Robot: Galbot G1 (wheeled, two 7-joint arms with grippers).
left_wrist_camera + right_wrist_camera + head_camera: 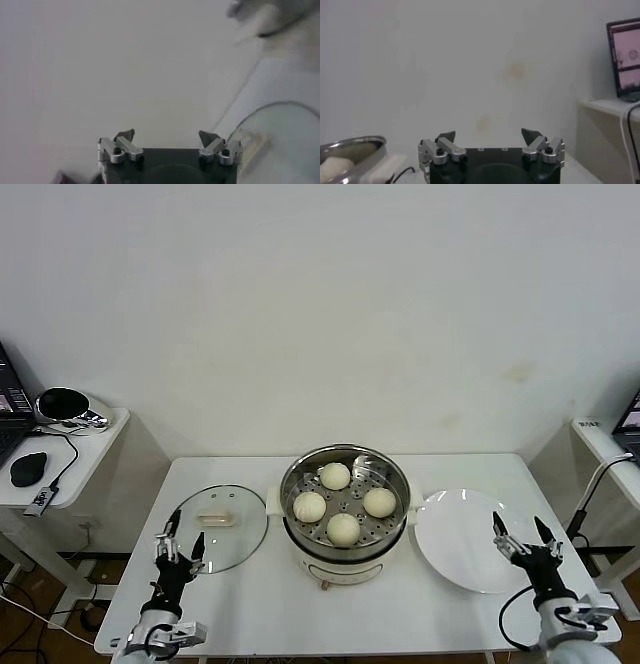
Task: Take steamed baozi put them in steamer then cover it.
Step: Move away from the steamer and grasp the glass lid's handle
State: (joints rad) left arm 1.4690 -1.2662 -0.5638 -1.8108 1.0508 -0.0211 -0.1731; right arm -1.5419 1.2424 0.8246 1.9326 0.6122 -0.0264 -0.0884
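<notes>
a: all four baozi [343, 502] sit in the steamer [344, 524]. only covering remains.
b: lid [218, 526] lies just left of steamer. left gripper [179, 546] by it, right gripper [526, 536] over plate [450, 554], both spread, empty. you grab the handle [217, 519] next.

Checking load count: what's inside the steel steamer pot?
Four round cream-white buns sit on the perforated steel tray inside the shiny steel steamer pot. Below the tray is hidden.

Steamer [345, 509]: shiny steel, perforated tray, white plastic base. Baozi [335, 476]: smooth, matt. Cover [218, 527]: clear glass, metal rim. Plate [462, 540]: glossy white. Table [300, 614]: matt white.
</notes>
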